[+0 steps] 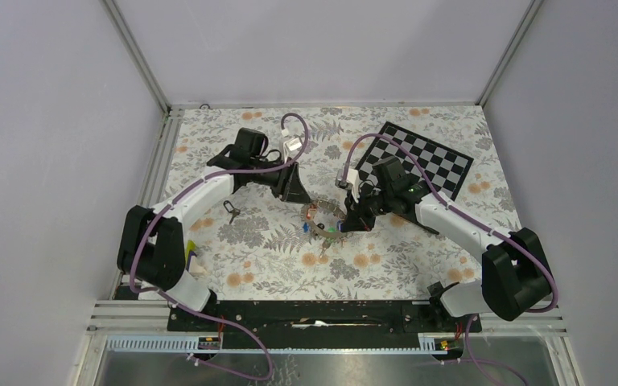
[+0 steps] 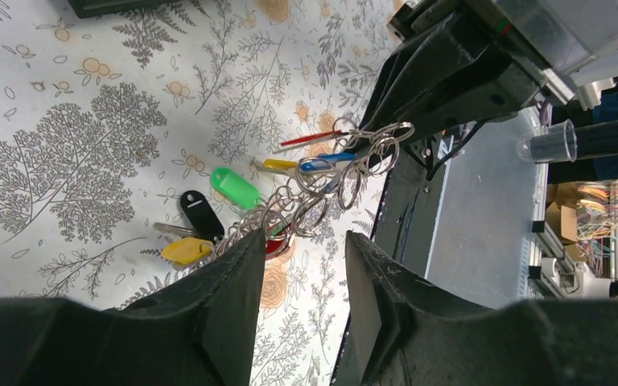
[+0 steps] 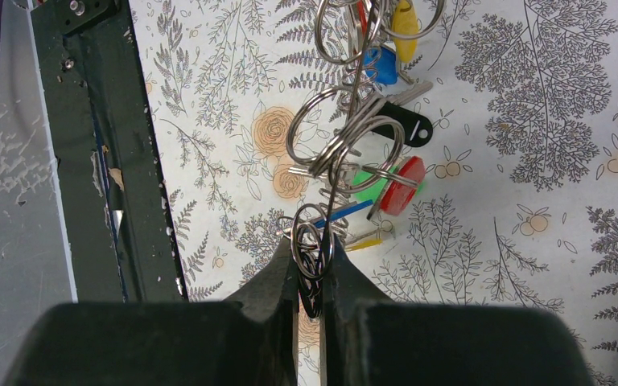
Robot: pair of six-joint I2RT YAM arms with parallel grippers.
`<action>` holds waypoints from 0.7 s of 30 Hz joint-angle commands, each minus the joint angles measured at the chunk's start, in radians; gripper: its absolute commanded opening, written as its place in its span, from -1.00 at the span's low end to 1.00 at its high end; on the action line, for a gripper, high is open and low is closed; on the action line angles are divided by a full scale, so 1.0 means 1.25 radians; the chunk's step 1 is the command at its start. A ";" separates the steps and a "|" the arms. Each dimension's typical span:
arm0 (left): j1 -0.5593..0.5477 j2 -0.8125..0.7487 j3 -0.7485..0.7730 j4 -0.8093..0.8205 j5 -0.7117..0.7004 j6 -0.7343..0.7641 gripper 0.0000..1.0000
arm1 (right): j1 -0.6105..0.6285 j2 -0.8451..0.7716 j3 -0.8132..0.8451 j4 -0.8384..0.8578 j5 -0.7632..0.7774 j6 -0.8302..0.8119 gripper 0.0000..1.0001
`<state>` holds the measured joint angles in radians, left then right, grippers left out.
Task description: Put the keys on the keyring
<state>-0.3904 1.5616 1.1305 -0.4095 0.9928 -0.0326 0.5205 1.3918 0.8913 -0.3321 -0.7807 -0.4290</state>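
Note:
The keyring point(image 1: 322, 217) is a loop strung with many small wire rings, lying mid-table between both grippers. Several keys hang from it with green point(image 2: 235, 186), black point(image 2: 201, 213), yellow point(image 2: 183, 251) and blue point(image 2: 326, 163) heads. My right gripper point(image 3: 314, 261) is shut on the keyring's wire point(image 3: 334, 153) and lifts that end; red point(image 3: 406, 181) and green heads lie under it. My left gripper point(image 2: 306, 235) is open just beside the ring chain point(image 2: 290, 205), with only cloth between its fingers. One dark key point(image 1: 232, 211) lies alone on the cloth, to the left.
A black-and-white chequered board point(image 1: 426, 161) lies at the back right behind the right arm. The flowered cloth point(image 1: 386, 257) covers the table. The black base rail point(image 1: 314, 314) runs along the near edge, and metal frame posts stand at the back corners.

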 commanded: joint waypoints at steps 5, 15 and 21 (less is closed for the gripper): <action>0.015 0.028 0.044 0.067 0.070 -0.045 -0.24 | -0.004 -0.016 0.002 0.023 -0.046 -0.014 -1.00; 0.015 0.053 0.047 0.079 0.060 -0.047 -0.06 | -0.004 -0.014 0.001 0.021 -0.049 -0.014 -1.00; 0.015 0.061 0.047 0.086 0.088 -0.062 -0.28 | -0.004 -0.014 0.002 0.022 -0.049 -0.012 -1.00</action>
<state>-0.3748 1.6375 1.1458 -0.3546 1.0451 -0.1020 0.5205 1.3918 0.8867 -0.3317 -0.7811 -0.4301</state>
